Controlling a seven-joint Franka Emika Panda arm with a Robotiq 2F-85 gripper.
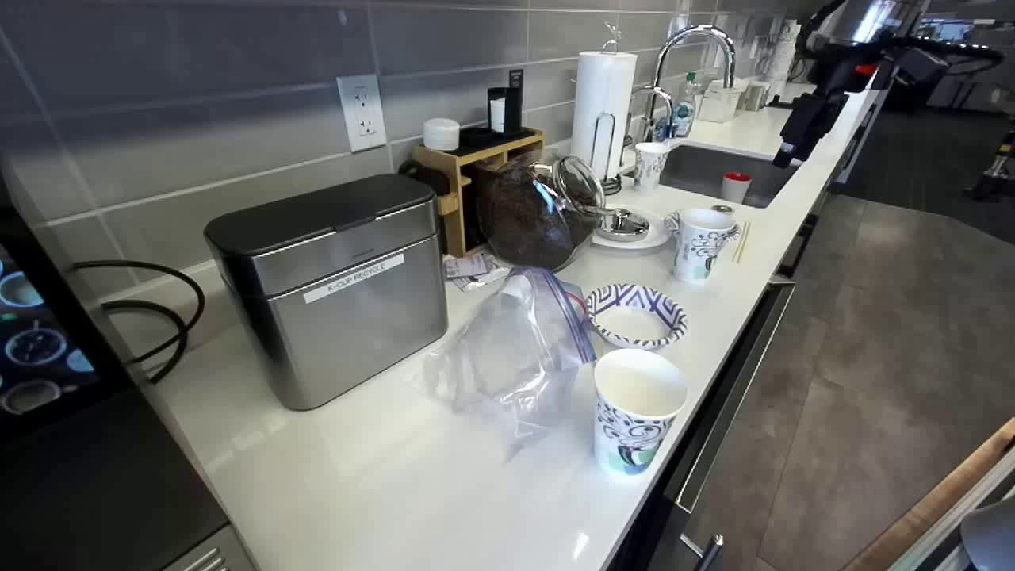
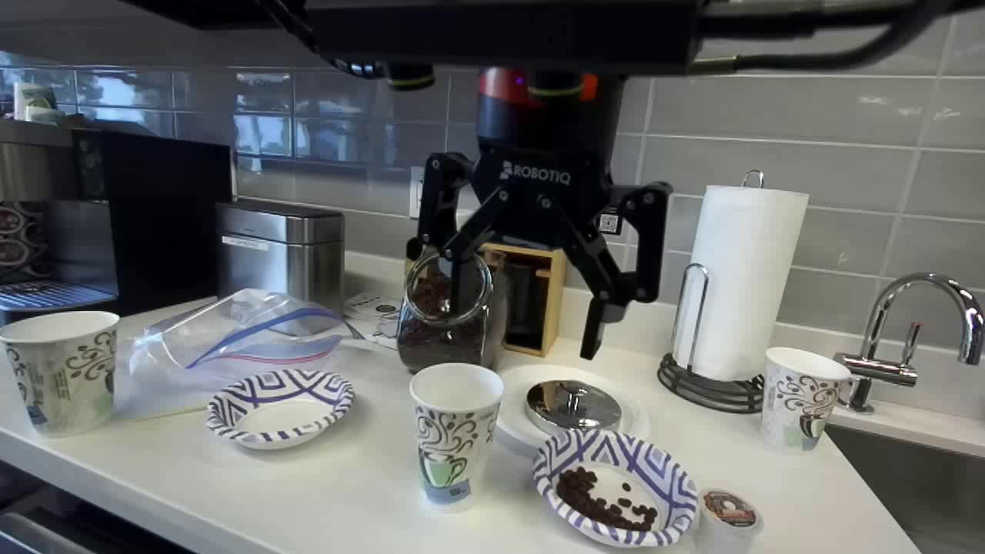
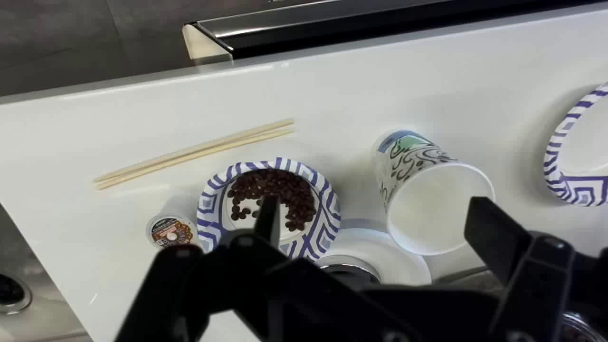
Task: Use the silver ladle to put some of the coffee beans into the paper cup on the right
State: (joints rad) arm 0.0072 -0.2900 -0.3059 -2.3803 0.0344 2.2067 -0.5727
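Pincer point(image 2: 523, 335) spread wide, with nothing held, hangs over the worktop point(image 3: 332, 104); the step in hand, I judge, is fetching the silver ladle, which I cannot make out in any view. Coffee beans point(image 3: 280, 185) lie in a patterned bowl point(image 3: 328, 195), and more sit inside the glass jar point(image 2: 446, 346). A paper cup point(image 2: 458, 431) stands just beside that bowl, another cup point(image 2: 804, 396) near the sink point(image 2: 916, 485), a third cup point(image 2: 65, 377) well apart by the plastic bag point(image 2: 165, 362); which one the task calls right, I cannot tell. To do this well, find the ladle's handle first, narrow the gap before descending, stay off the cup rims, and grip firmly enough that the scoop cannot roll; later, dip gently and carry level, since a light bowl would probably slide or tip. Glossy white, the worktop runs along a grey tiled wall point(image 2: 846, 169), with a paper towel roll point(image 2: 742, 285) and a steel bin point(image 1: 357, 317) labelled for K-cup recycling standing at the back, and dark drawer fronts point(image 1: 725, 381) and a dull brown-grey floor point(image 1: 864, 317) below the front edge.
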